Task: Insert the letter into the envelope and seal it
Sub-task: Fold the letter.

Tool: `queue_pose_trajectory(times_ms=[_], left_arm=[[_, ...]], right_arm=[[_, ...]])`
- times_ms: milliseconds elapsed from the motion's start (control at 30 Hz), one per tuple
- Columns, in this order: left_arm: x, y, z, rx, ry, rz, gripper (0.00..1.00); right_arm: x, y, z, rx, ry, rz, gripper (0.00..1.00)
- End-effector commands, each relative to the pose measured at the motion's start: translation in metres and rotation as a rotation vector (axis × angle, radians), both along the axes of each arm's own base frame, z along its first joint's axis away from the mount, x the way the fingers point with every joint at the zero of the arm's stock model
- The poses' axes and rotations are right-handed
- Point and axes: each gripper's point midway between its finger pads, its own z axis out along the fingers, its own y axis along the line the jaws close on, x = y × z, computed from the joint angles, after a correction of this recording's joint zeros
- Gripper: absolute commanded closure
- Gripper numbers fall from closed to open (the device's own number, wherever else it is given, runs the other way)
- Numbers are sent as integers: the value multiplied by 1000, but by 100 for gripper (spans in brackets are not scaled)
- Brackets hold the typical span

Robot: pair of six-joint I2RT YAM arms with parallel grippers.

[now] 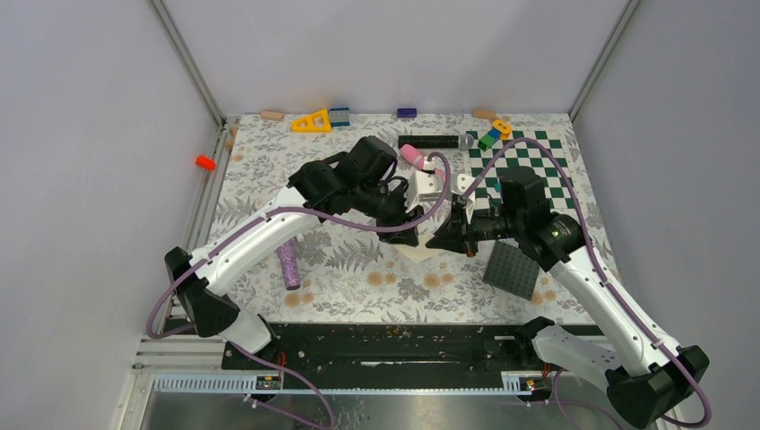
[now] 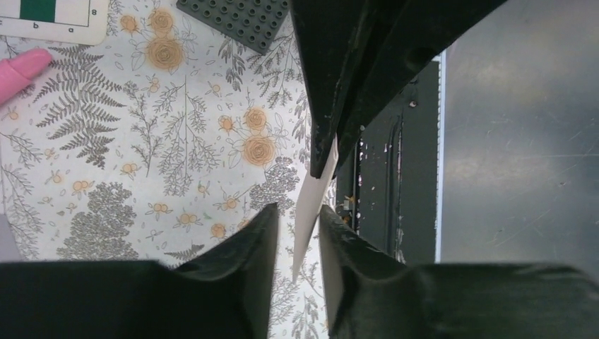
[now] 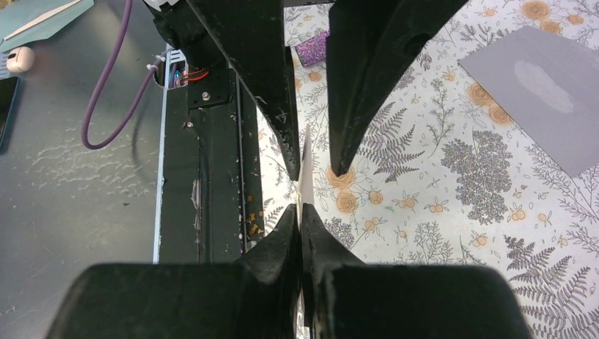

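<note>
While the right gripper (image 3: 302,220) pinches the letter (image 3: 306,176) between fully closed fingers, both wrist views show the sheet edge-on, as a thin pale sliver. The left gripper (image 2: 297,213) faces it from the opposite side. Its fingers are narrowly parted with the paper's edge running between them, and a gap shows on one side, so it looks to be straddling the sheet rather than clamping it.

In the overhead view the letter sits mid-frame, mostly hidden under both grippers. Whether it touches the desk (image 2: 141,176) I cannot tell. The envelope (image 3: 540,85) lies flat at the upper right of the right wrist view, well apart from the letter.

The sheet is probably light, thin and floppy, and it would sag and crease if held at one point. Two pinches spread along one edge should keep it taut. The envelope may skid on the cloth unless it is pinned.
</note>
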Motion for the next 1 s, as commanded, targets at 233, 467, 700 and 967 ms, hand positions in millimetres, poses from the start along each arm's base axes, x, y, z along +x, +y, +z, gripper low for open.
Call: queue_pose_trajectory(times_ms=[233, 467, 700, 967], left_arm=[[-11, -15, 27, -70, -24, -70, 100], [8, -11, 58, -195, -12, 52, 100], [30, 3, 96, -364, 54, 191, 100], [42, 11, 114, -516, 297, 259, 100]], right_arm=[[5, 1, 11, 22, -44, -11, 95], [37, -7, 26, 48, -47, -216, 0], [65, -23, 61, 249, 113, -331, 0], [73, -22, 91, 473, 189, -350, 1]])
